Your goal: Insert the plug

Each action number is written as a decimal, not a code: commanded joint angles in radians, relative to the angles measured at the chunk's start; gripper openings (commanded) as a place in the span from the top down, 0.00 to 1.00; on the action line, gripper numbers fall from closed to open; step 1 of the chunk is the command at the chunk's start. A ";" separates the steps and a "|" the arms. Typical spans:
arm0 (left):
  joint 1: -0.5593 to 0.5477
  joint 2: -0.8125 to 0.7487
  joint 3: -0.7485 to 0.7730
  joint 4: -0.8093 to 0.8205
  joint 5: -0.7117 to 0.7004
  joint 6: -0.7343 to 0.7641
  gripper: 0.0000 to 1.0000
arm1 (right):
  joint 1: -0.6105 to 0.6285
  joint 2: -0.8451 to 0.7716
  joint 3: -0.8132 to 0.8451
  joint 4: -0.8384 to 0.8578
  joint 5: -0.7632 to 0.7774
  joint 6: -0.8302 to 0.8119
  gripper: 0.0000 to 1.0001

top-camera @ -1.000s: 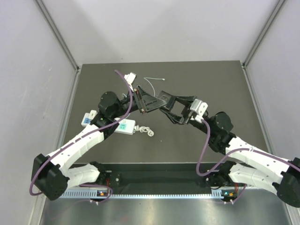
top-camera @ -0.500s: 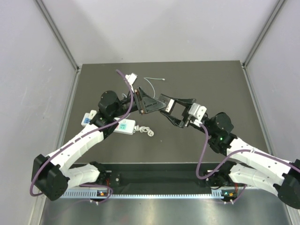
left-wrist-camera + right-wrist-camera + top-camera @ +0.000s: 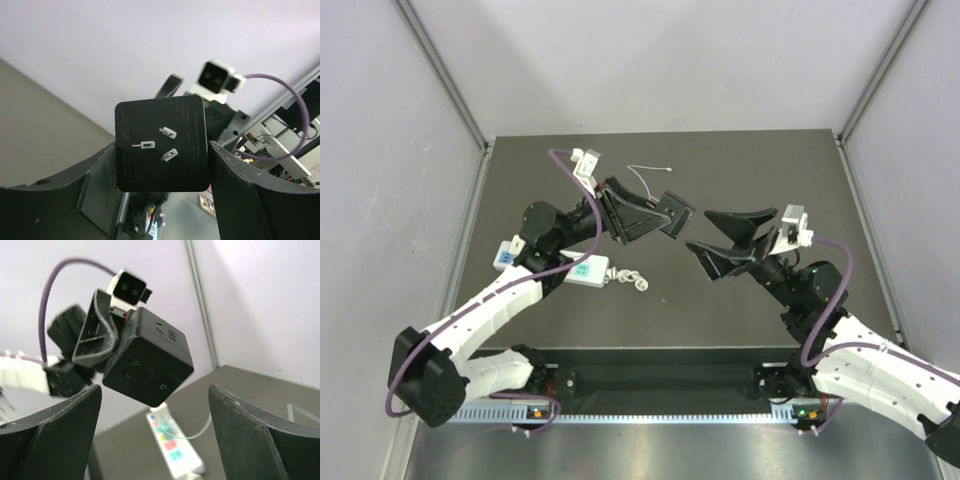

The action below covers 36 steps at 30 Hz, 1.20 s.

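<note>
You are looking into a robot laboratory cell: plain pale wall panels [image 3: 650, 60] in aluminium frame posts [image 3: 440, 70] enclose a dark tabletop [image 3: 770, 170]. The left arm [image 3: 490, 300] and right arm [image 3: 870, 352] are bolted beside a slotted cable duct [image 3: 650, 414].

1. The plug [image 3: 161, 144] is showing faint grey print on its pronged face, left of the prongs; it is too small to read.
2. Another face of the plug is bearing a small round mark, possibly a power sign.
3. The strip [image 3: 172, 446], lying at the table's left, is carrying blue, green and red labels, all too blurred to read.
</note>
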<state>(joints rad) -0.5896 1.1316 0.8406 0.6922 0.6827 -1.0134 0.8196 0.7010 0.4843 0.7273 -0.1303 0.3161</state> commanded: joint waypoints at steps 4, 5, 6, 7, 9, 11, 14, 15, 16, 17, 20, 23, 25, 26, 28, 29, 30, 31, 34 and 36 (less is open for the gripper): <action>0.002 0.054 0.003 0.366 -0.026 -0.068 1.00 | -0.004 0.031 0.022 0.136 0.179 0.388 0.14; 0.002 0.066 0.003 0.398 -0.028 -0.083 1.00 | -0.005 0.044 0.023 0.156 0.190 0.405 0.14; 0.002 0.074 0.006 0.408 -0.028 -0.089 1.00 | -0.005 0.052 0.031 0.165 0.198 0.416 0.14; 0.002 0.080 0.008 0.414 -0.026 -0.091 1.00 | -0.005 0.058 0.033 0.179 0.211 0.435 0.14; 0.001 0.085 0.014 0.406 -0.022 -0.083 1.00 | -0.005 0.086 0.036 0.216 0.216 0.463 0.15; 0.001 0.083 0.011 0.392 -0.025 -0.068 1.00 | -0.005 0.113 0.051 0.218 0.215 0.491 0.16; 0.001 0.080 0.003 0.389 -0.023 -0.056 1.00 | -0.007 0.149 0.076 0.218 0.210 0.502 0.17; -0.001 0.079 -0.001 0.385 -0.023 -0.054 1.00 | -0.007 0.155 0.080 0.227 0.212 0.503 0.18; -0.001 0.077 -0.003 0.382 -0.023 -0.050 1.00 | -0.007 0.161 0.083 0.227 0.218 0.502 0.18; -0.003 0.076 -0.005 0.380 -0.023 -0.047 1.00 | -0.007 0.172 0.088 0.228 0.218 0.499 0.18; -0.006 0.079 -0.003 0.360 -0.012 -0.031 1.00 | -0.007 0.186 0.094 0.251 0.221 0.492 0.19; -0.004 0.073 -0.003 0.333 -0.014 -0.010 1.00 | -0.005 0.199 0.111 0.258 0.207 0.486 0.19; -0.006 0.066 -0.003 0.322 -0.017 -0.001 1.00 | -0.005 0.201 0.109 0.282 0.186 0.485 0.19; -0.004 0.065 -0.003 0.317 -0.024 0.001 1.00 | -0.005 0.203 0.102 0.293 0.184 0.486 0.19; -0.006 0.062 -0.003 0.310 -0.029 0.007 1.00 | -0.007 0.203 0.088 0.307 0.182 0.492 0.18; -0.004 0.063 -0.005 0.305 -0.032 0.009 1.00 | -0.005 0.200 0.086 0.305 0.181 0.492 0.18; -0.006 0.065 -0.005 0.303 -0.034 0.009 1.00 | -0.005 0.198 0.083 0.307 0.176 0.491 0.18; -0.004 0.068 -0.005 0.302 -0.034 0.009 1.00 | -0.007 0.196 0.079 0.311 0.166 0.491 0.18; -0.006 0.076 -0.008 0.312 -0.038 -0.004 1.00 | -0.007 0.198 0.085 0.294 0.152 0.488 0.18; -0.006 0.080 -0.008 0.342 -0.037 -0.016 1.00 | -0.005 0.201 0.097 0.261 0.149 0.482 0.18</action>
<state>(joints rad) -0.5915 1.2217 0.8375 0.9543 0.6491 -1.0233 0.8150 0.8993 0.5438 0.9733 0.0448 0.7975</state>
